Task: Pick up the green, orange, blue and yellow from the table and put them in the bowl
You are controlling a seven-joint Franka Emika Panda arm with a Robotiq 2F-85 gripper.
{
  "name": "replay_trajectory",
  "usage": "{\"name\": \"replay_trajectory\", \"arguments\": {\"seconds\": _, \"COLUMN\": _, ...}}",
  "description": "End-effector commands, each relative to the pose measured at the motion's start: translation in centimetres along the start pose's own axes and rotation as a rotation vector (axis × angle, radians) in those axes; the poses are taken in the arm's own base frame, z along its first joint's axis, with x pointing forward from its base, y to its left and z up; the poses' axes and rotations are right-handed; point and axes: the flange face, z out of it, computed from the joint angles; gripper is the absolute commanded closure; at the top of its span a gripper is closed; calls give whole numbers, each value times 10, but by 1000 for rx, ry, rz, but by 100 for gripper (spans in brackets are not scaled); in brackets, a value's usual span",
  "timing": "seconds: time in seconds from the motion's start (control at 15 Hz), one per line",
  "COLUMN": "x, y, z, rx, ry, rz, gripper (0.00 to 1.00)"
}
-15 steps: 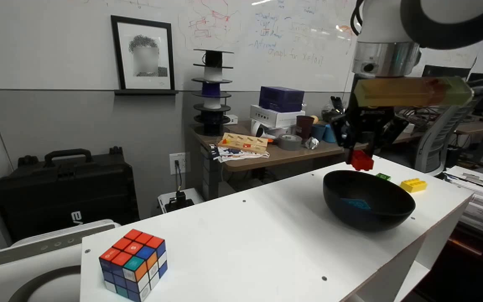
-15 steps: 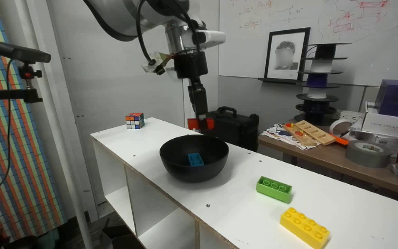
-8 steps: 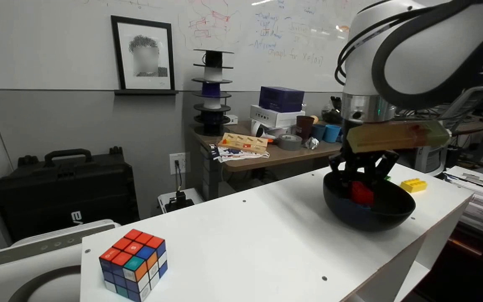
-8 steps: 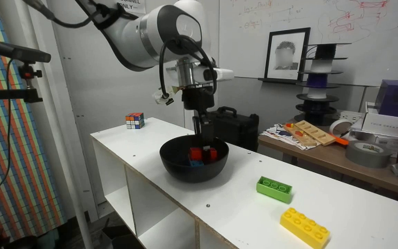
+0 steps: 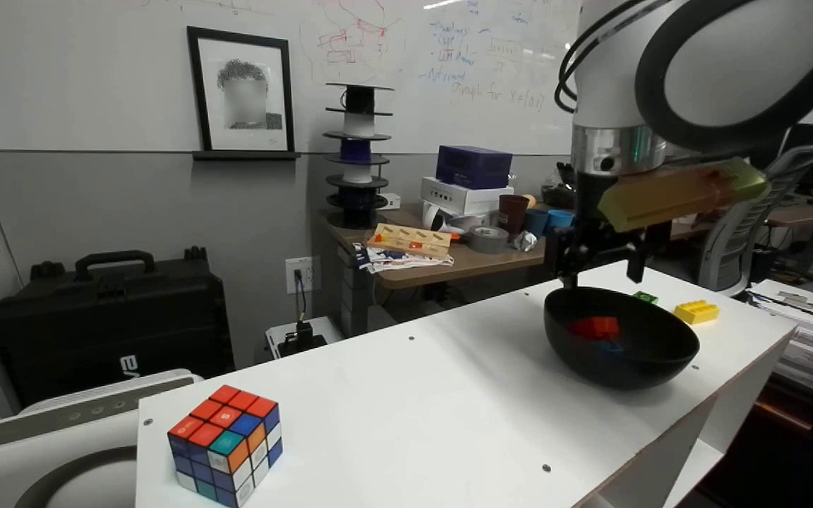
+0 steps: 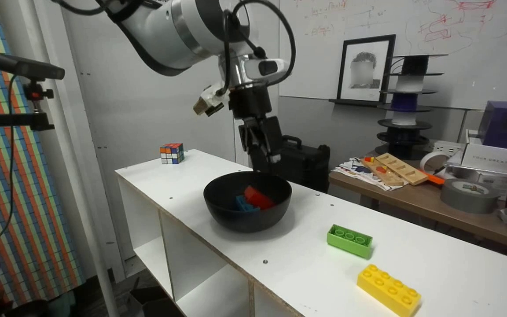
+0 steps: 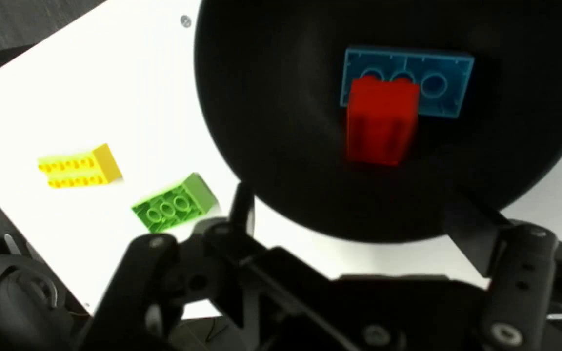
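- The step in hand, I judge, is to get the black two-fingered claw clear of the wide, round black bowl and line it up for the next block.
- The claw stands spread wide with nothing gripped. One fingertip is near the bowl's edge and I cannot tell whether it touches, so lift straight up before moving sideways.
- Below the claw, inside the bowl, lies the red-orange rectangular plastic block, tilted and seeming to lean on the bright blue rectangular plastic block; avoid brushing either on the way out.
- Out past one finger, lower than the claw, the light green rectangular plastic block lies hollow side up on the smooth white table. Being the nearer, it is probably the better next pick.
- Farther out the same way, the yellow rectangular plastic block lies studs up, near the green one but apart.
- For the green block, turn the claw so its fingers straddle the narrow width: in the wrist view the block's length runs roughly along the line between the fingertips.
- Come down centred, grip low on the side walls, and keep the outer finger off the yellow block.
- Afterwards, release low over a free part of the bowl, so the tilted block isn't knocked.
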Motion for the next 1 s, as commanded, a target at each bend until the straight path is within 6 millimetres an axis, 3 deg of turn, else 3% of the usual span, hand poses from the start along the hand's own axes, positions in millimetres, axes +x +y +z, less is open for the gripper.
{"name": "replay_trajectory", "arguments": {"seconds": 0.0, "x": 10, "y": 45, "z": -47, "rx": 59, "ry": 103, "rz": 96, "gripper": 0}}
{"name": "replay_trajectory", "arguments": {"seconds": 0.2, "x": 30, "y": 94, "z": -55, "rx": 111, "ry": 94, "rz": 267, "gripper": 0}}
{"name": "replay_trajectory", "arguments": {"seconds": 0.47, "x": 54, "y": 150, "z": -39, "rx": 204, "ry": 16, "rz": 468, "gripper": 0}}
{"name": "replay_trajectory", "arguments": {"seconds": 0.73, "x": 76, "y": 184, "z": -11, "rx": 287, "ry": -22, "rz": 687, "gripper": 0}}
{"name": "replay_trajectory", "arguments": {"seconds": 0.93, "x": 91, "y": 191, "z": 16, "rx": 304, "ry": -39, "rz": 791, "gripper": 0}}
